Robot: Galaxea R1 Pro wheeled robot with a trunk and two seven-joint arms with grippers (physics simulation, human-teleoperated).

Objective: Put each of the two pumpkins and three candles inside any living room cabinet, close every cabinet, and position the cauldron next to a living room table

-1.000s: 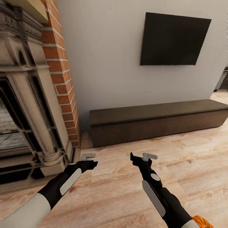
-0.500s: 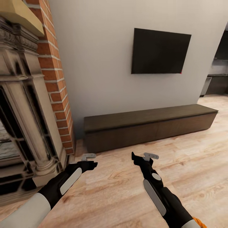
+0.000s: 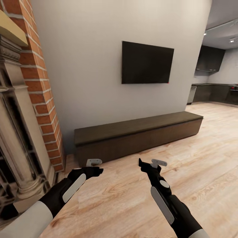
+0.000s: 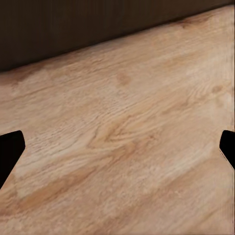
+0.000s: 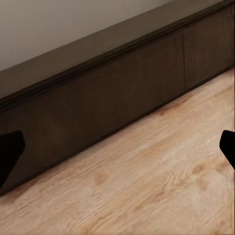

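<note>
The cabinet (image 3: 138,135) is a long, low, dark-brown unit against the grey wall, with all its flat fronts flush. My left gripper (image 3: 96,167) hangs open and empty above the wood floor, short of the cabinet's left end. My right gripper (image 3: 149,163) is open and empty too, in front of the cabinet's middle. In the left wrist view the cabinet (image 4: 98,24) is a dark band beyond bare floor, and the gripper (image 4: 117,152) has its fingertips (image 4: 10,152) far apart. The right wrist view faces the cabinet (image 5: 98,98) fronts, with that gripper (image 5: 117,152) spread wide. Pumpkins, candles, cauldron and table are out of view.
A brick fireplace (image 3: 19,132) with a carved stone surround stands close on the left. A black television (image 3: 147,62) hangs on the wall above the cabinet. At the far right the room opens onto a dark kitchen (image 3: 215,82). Light wood floor (image 3: 205,158) stretches ahead and right.
The view has swung right and up: fireplace and cabinet slid left, and the kitchen came into sight. An orange thing at the lower right edge left the picture. Both arms hold their pose.
</note>
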